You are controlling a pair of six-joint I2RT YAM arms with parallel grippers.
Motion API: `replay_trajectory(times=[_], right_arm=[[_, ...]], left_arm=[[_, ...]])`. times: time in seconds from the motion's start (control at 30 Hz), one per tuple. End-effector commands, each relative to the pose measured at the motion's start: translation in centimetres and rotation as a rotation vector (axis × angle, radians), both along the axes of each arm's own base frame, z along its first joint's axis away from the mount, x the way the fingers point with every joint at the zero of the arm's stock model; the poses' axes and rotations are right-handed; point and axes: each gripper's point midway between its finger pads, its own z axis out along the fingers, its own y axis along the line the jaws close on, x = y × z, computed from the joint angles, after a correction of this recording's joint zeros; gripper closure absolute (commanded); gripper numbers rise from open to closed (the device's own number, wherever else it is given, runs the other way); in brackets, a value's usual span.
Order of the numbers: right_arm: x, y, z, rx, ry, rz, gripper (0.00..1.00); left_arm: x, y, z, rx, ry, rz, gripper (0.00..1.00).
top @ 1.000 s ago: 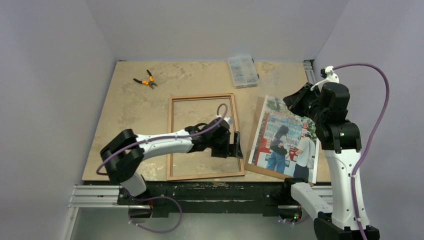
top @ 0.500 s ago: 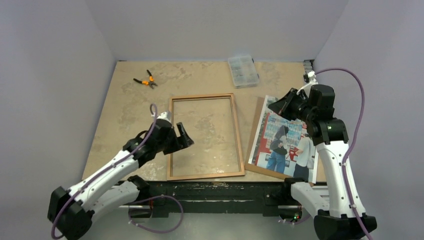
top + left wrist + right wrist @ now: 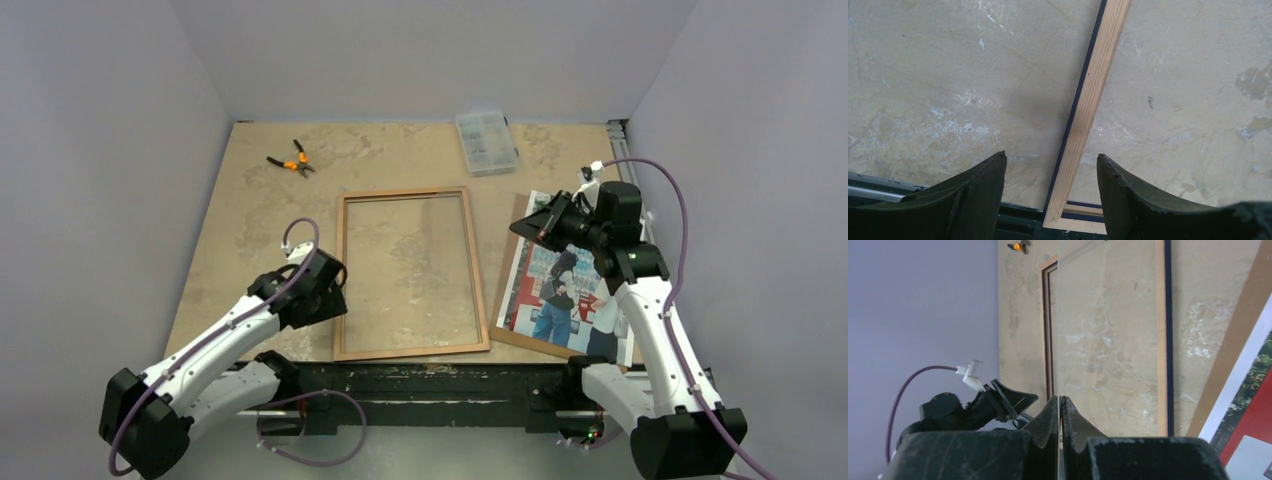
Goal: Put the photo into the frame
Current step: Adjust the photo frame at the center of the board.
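In the lower left of the top view, the left gripper (image 3: 1050, 156) hangs low over the table (image 3: 260, 220). Its fingers are spread wide and straddle the left rail of the frame (image 3: 341, 270) close to its near corner, without touching it. The frame lies flat in the middle of the view, wood-brown side up, with a thin blue edge showing in the left wrist view.

At the right of the top view the photo (image 3: 575, 285) lies picture side up on a brown board (image 3: 510, 262), just beside the frame and outside it. The right gripper (image 3: 1060, 399) hovers above the photo's upper left corner with its fingers pressed together. A fine line runs up from the tips, and it is the edge of a clear sheet they hold.

At the far end lie pliers (image 3: 290, 160) and a clear box (image 3: 487, 141).

The photo is not yet lifted, so laying the clear sheet into the frame looks like the step in hand. Next, the right gripper needs to lower the clear sheet into the frame, and later probably lay the photo face down inside the rails.
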Motion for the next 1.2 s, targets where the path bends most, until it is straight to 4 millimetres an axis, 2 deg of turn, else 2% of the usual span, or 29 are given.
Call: replay_trajectory(times=[0.0,0.17,0.37,0.5,0.67,0.93,1.1,1.17], right_arm=[[0.2,1.6,2.9,0.114,-0.080,0.059,1.00],[0.1,1.8,2.9,0.131,-0.078,0.068,1.00],[0.3,1.8,3.3,0.123,-0.088,0.071,1.00],[0.3,1.8,3.8,0.123,-0.100,0.076,1.00],[0.1,1.8,4.4,0.122,-0.125,0.078,1.00],[0.1,1.8,4.3,0.116,-0.128,0.078,1.00],[0.1,1.7,4.3,0.116,-0.131,0.076,1.00],[0.0,1.7,4.3,0.115,-0.131,0.076,1.00]], left_arm=[[1.2,-1.4,-1.2,-0.028,0.018,-0.045,0.41],[1.8,-2.6,-2.7,-0.061,0.049,-0.085,0.52],[2.3,-3.0,-4.2,-0.050,0.088,-0.105,0.54],[2.7,-4.0,-5.1,-0.078,0.108,-0.125,0.61],[3.7,-4.8,-5.5,-0.073,0.120,-0.158,0.71],[4.4,-6.3,-5.6,-0.123,0.113,-0.187,0.79],[4.4,-6.9,-5.3,-0.141,0.096,-0.206,0.79],[4.4,-6.9,-4.9,-0.149,0.077,-0.207,0.70]])
